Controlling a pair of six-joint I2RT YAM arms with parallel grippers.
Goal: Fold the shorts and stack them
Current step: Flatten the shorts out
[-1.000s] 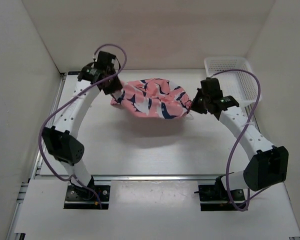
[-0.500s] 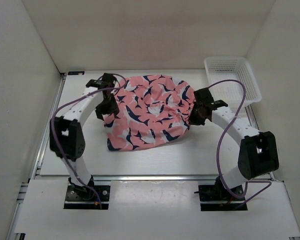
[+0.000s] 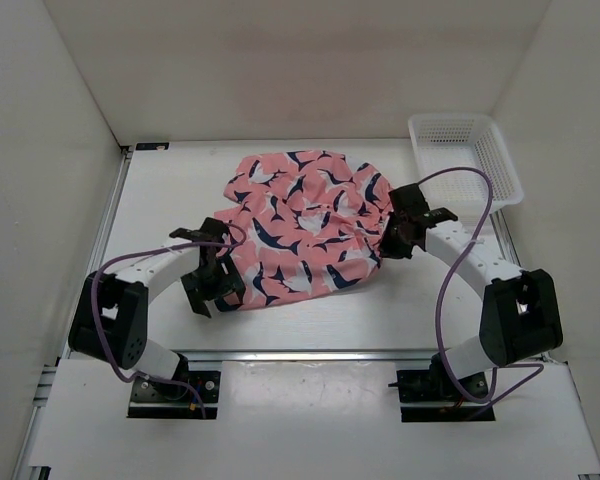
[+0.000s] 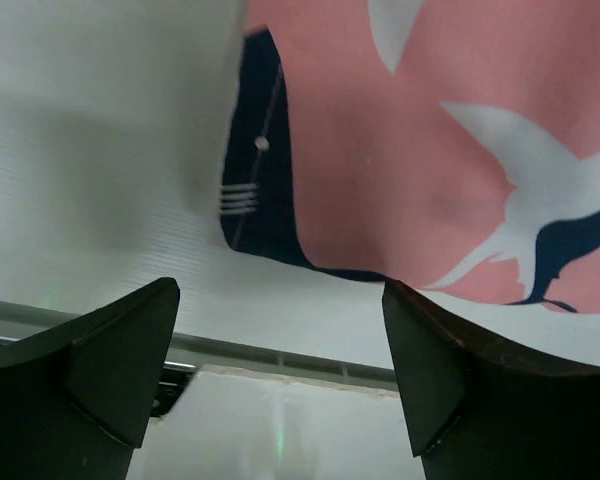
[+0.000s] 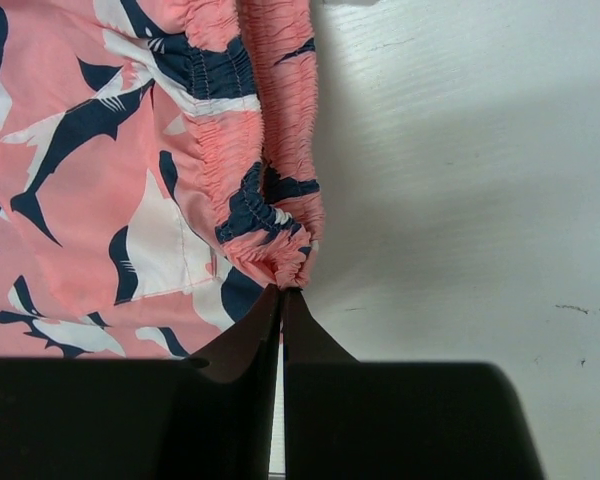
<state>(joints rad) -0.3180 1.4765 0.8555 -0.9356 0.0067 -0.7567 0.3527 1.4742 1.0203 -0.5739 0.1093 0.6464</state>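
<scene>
**Shorts spread flat, pinched at right edge only**

The shorts point(image 3: 300, 225) lie spread on the tabletop point(image 3: 170, 200), rumpled toward their right side. The white mesh basket point(image 3: 465, 160) sits beyond the shorts' far right corner, apart from the cloth.

Right gripper point(image 3: 388, 235) is at the shorts' right edge. The wrist view shows its fingers pressed together on a bunched bit of the gathered waistband point(image 5: 270, 120), with the rest of the fabric to the left of the pinch.

Left gripper point(image 3: 212, 290) is at the shorts' near left corner. Its jaws are spread wide with nothing between them, and the hem lies just past the fingertips point(image 4: 140, 340).

Hard to read:
- In the left wrist view the shorts run off the top and right of the frame.
- A small pale mark on the dark patch there is too blurred to identify.
- From above, the wrist bodies cover both sets of fingertips.
- The number of fabric layers cannot be told.
</scene>
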